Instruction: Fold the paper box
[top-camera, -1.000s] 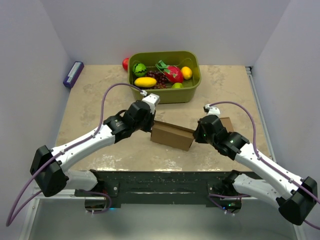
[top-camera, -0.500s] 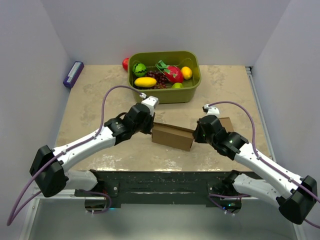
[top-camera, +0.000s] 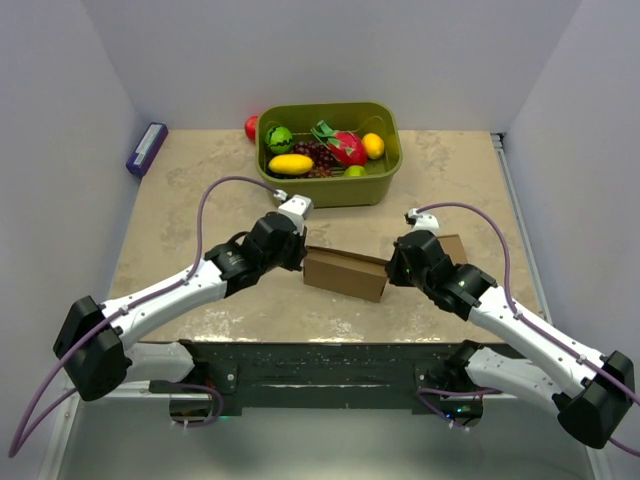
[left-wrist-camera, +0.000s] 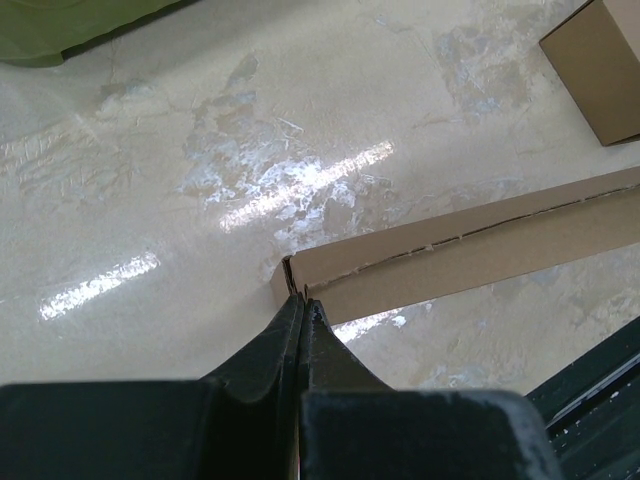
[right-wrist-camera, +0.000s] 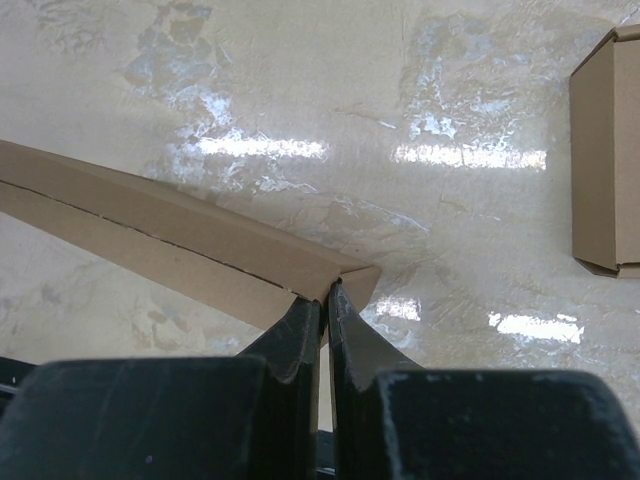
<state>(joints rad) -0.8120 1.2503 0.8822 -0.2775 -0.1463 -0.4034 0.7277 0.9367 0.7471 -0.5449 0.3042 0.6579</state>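
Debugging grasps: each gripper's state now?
Left gripper: closed, tips at the paper box end; grip cannot be told.
Right gripper: closed on the paper box's other end.

This looks like a robotics lab test cell, though little beyond the enclosure shows. A white left arm and right arm are bolted at the near edge of a beige marbled surface. The left hand and right hand are two-fingered. Plain pale walls box the surface in. A green bin of toy fruit stands at the far side.
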